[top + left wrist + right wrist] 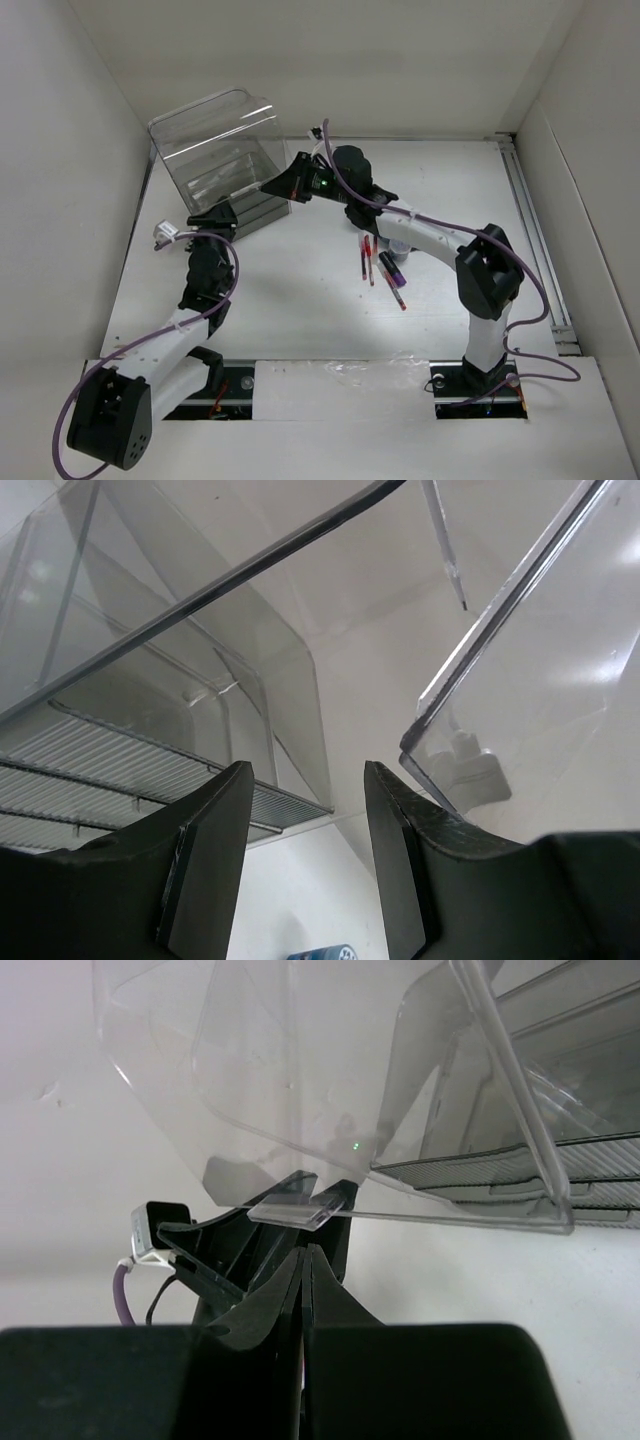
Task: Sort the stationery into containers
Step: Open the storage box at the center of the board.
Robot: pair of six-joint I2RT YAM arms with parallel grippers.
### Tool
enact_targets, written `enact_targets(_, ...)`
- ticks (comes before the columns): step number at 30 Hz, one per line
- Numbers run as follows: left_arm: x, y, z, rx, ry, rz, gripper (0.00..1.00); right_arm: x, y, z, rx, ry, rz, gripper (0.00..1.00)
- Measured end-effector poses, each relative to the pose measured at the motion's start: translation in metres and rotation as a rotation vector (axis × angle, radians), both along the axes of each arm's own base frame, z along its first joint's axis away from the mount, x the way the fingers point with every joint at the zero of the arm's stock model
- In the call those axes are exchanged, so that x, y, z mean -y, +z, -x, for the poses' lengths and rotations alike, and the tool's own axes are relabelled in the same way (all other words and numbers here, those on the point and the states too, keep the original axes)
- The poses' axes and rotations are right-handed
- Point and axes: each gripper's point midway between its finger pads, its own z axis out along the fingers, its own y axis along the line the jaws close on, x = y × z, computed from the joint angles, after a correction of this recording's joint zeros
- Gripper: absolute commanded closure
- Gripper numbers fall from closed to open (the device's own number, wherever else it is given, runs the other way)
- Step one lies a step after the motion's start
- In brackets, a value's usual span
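Evidently the step in hand is opening the container; none of the sorting is done yet. On the bench [300, 330] the clear organiser box [215, 150] stands in the upper left of the top view. The right arm [440, 235] stretches from lower right across to the box's front. The left arm [185, 320] bends up from lower left to that same front. The right end effector [308, 1256] has its fingers pressed together short of the clear tab [293, 1212] on the lid [300, 1080]; the tab is not nipped. The left end effector [305, 860] is spread wide, holding nothing, aimed between the drawers [130, 780] and the lid. The red pens [368, 258] and dark marker [391, 268] lie mid-frame by the right forearm, well apart from the box. A blue-and-white roll [325, 952] peeps at the bottom edge of the left wrist view. Next, probably, the lid must be kept up while the free arm fetches a pen.
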Motion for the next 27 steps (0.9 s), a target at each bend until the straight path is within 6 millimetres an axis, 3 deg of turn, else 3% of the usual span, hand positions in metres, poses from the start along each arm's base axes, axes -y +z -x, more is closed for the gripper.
enact_targets(7,-0.001,0.018,0.0,0.028,0.004,-0.017,0.54,0.006,0.015,0.006,0.024,0.001,-0.023,0.92)
enact_targets(10,-0.001,0.028,0.0,0.044,0.006,-0.022,0.54,0.006,0.016,0.007,0.028,0.001,-0.026,0.77)
enact_targets(11,-0.001,0.029,-0.001,0.046,0.007,-0.025,0.54,0.007,0.014,0.008,0.026,0.002,-0.025,0.64)
enact_targets(17,-0.001,0.042,-0.002,0.062,0.011,-0.037,0.54,0.013,0.004,0.016,0.012,0.007,-0.003,0.33)
enact_targets(20,-0.001,0.055,-0.003,0.078,0.016,-0.048,0.53,0.021,0.007,0.027,0.02,0.013,0.0,0.29)
enact_targets(27,-0.004,0.106,-0.007,0.114,0.045,-0.07,0.52,0.044,0.025,0.048,0.071,0.0,-0.012,0.29)
